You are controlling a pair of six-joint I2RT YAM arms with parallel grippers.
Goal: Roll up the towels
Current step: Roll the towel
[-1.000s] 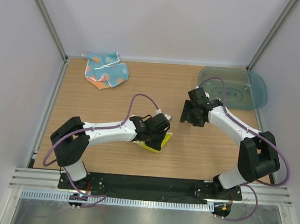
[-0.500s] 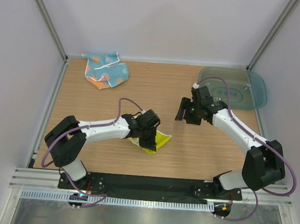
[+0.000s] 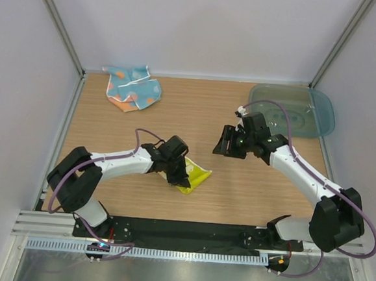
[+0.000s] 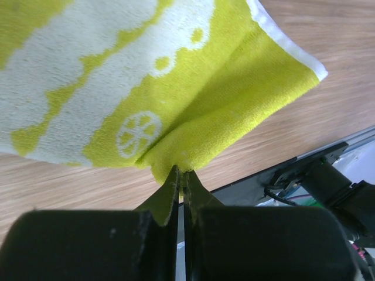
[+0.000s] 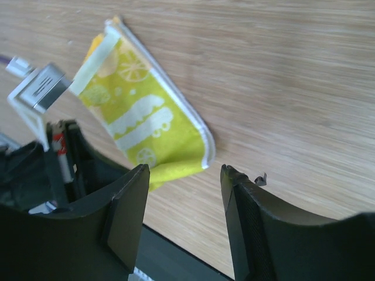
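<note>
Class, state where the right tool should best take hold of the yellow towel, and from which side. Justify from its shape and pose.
Probably the free white-edged corner of the yellow towel, approached from the right. The left tool pinches the near edge, and that corner lies exposed, pointing toward the right tool.

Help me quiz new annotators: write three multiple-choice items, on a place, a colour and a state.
1. Where is the light blue towel? A) far-left corner of the table B) centre C) near-right edge
2. The left gripper pinches a towel of which colour? A) red B) yellow C) white
3. The right gripper is: A) shut on cloth B) out of view C) open, empty
Answers: A, it lies bunched there; B, yellow towel pinched in shut jaws; C, bare gap between its fingers.
</note>
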